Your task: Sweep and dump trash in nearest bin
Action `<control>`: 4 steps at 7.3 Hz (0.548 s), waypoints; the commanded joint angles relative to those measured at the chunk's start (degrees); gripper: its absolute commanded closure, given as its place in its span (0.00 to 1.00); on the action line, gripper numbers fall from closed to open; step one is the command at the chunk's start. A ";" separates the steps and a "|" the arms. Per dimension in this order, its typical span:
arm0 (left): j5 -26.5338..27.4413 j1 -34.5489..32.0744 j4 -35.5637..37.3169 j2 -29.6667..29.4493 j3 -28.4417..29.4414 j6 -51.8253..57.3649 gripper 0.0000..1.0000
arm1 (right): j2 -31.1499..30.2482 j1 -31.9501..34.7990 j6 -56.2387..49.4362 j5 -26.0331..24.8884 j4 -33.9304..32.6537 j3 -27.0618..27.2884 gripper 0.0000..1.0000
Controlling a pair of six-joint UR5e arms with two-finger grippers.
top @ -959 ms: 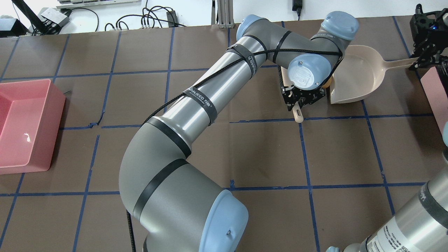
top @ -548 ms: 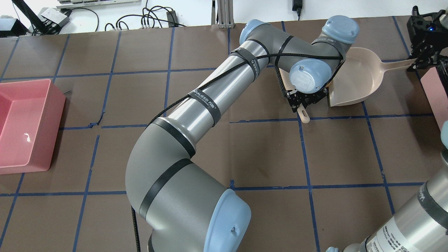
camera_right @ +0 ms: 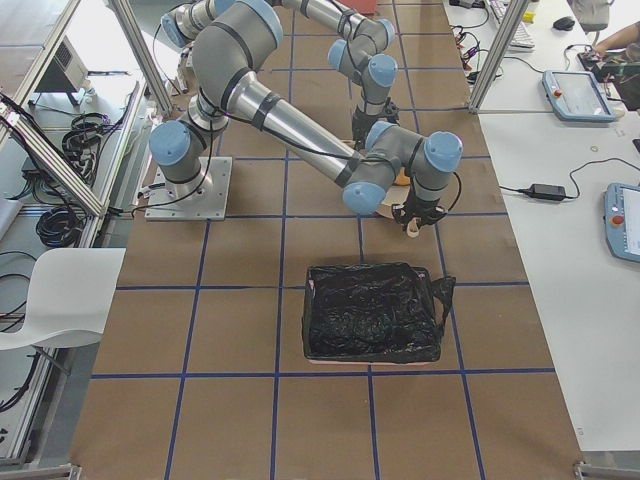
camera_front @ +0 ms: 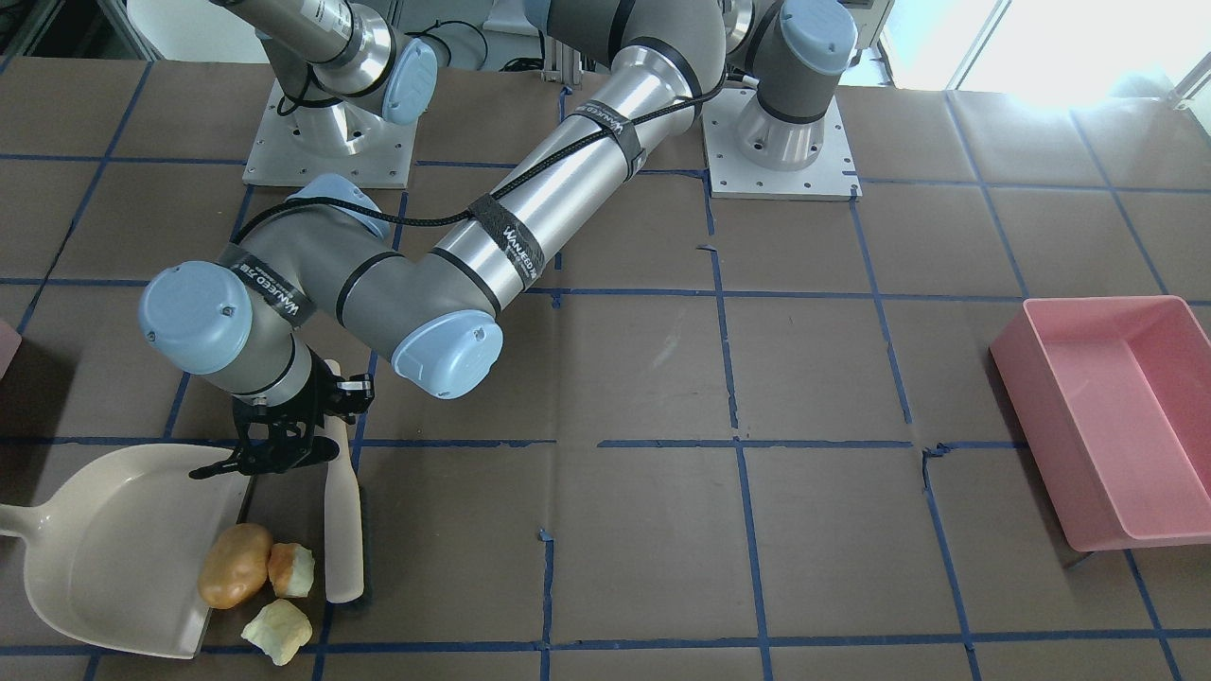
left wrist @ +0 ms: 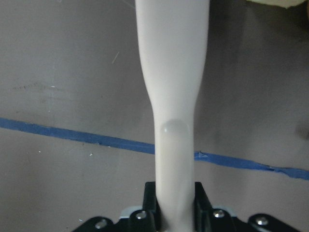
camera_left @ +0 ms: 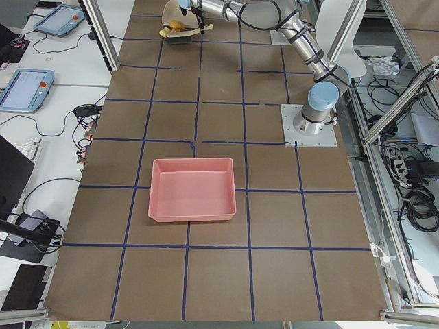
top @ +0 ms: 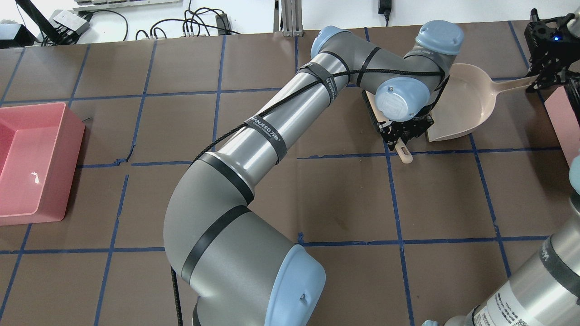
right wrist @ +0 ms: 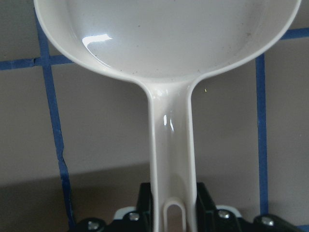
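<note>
The trash lies at the mouth of a cream dustpan (camera_front: pixel 104 549). A tan potato-shaped lump (camera_front: pixel 234 565) rests on the pan's lip, and two pale chunks (camera_front: pixel 291 569) (camera_front: pixel 277 626) sit just outside it. A cream brush (camera_front: pixel 342 530) stands right behind them with my left gripper (camera_front: pixel 322 445) shut on its handle (left wrist: pixel 171 96). My right gripper (top: pixel 541 81) is shut on the dustpan's handle (right wrist: pixel 171 145). The bin (top: pixel 564 122) shows as a pale pink edge beside that gripper. In the overhead view my left wrist hides the trash.
A large pink tub (top: pixel 31 163) stands at the table's far left end. In the exterior right view a container lined with a black bag (camera_right: pixel 372 312) sits close to the dustpan. Blue tape lines grid the brown tabletop (top: pixel 317 199).
My left gripper has carried the brush to the right, closer to the dustpan's mouth. The dustpan and my right gripper have hardly moved.
</note>
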 commanded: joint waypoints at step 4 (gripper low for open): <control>-5.51 -0.18 3.67 0.00 -0.18 -7.16 1.00 | 0.17 0.05 0.16 0.24 0.00 0.18 1.00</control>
